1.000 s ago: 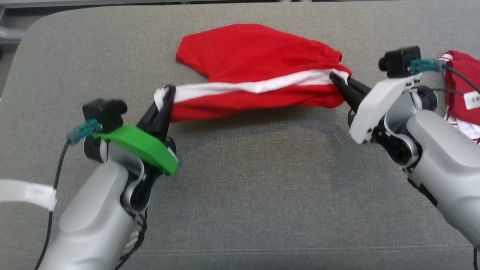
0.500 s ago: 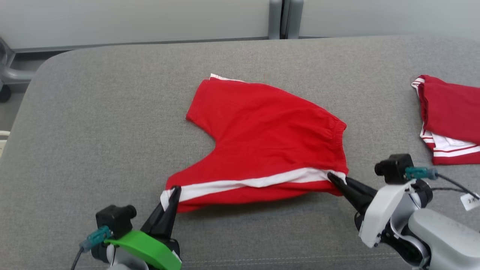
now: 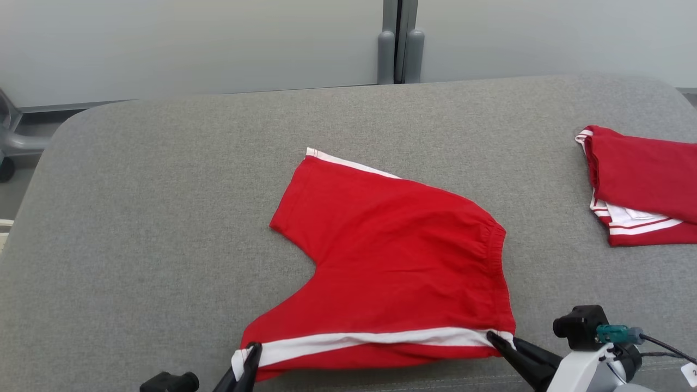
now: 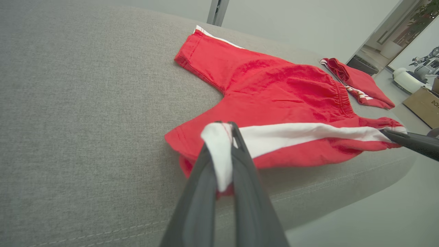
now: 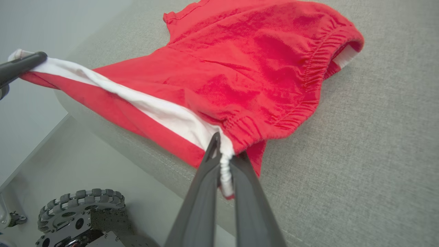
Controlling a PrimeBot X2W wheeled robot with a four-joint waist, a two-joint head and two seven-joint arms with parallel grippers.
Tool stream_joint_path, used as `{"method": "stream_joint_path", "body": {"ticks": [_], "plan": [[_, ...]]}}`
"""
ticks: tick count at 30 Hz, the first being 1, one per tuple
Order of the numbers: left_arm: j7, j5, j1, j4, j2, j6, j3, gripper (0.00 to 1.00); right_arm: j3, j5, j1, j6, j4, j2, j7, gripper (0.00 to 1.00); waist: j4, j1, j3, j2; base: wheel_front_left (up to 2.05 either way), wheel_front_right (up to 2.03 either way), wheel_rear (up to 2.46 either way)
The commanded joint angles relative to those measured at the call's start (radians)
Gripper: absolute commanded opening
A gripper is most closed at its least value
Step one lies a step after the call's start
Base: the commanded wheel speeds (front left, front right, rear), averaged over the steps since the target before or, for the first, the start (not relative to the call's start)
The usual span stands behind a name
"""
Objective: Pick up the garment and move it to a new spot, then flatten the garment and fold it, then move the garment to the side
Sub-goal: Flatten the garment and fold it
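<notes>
Grey pad: you see the red shorts spread near its front edge. A second garment lies folded, well apart at the right. Your left gripper is clamped on the white-striped leg hem, and your right gripper on the waistband corner.

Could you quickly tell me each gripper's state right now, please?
Left gripper: shut on the red shorts with white side stripes.
Right gripper: shut on the same shorts, at the waistband.

Red shorts in right pincer
</notes>
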Motion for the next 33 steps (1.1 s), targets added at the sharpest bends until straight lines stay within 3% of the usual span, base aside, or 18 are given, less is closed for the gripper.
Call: {"method": "stream_joint_path", "body": {"ticks": [1, 12, 21, 33], "plan": [[0.003, 0.009, 0.026, -0.020, 0.013, 0.010, -0.003, 0.00, -0.007, -0.010, 0.030, 0.000, -0.015, -0.008, 0.009, 0.00, -0.004, 0.0001, -0.002, -0.0001, 0.00, 0.00, 0.00], [0.022, 0.000, 0.075, -0.138, 0.056, 0.056, 0.006, 0.00, -0.111, -0.009, 0.127, 0.000, -0.110, -0.010, 0.045, 0.00, -0.020, 0.0001, -0.003, -0.0001, 0.00, 0.00, 0.00], [0.091, 0.037, -0.179, -0.037, 0.027, -0.013, 0.006, 0.00, -0.213, -0.004, 0.070, 0.000, -0.091, 0.066, 0.082, 0.00, -0.044, 0.0001, 0.033, -0.0001, 0.00, 0.00, 0.00], [0.110, 0.091, -0.599, 0.323, -0.082, -0.109, 0.001, 0.00, -0.314, 0.009, -0.094, 0.000, 0.017, 0.208, 0.076, 0.00, -0.133, 0.0001, 0.211, -0.0001, 0.00, 0.00, 0.00]]}}
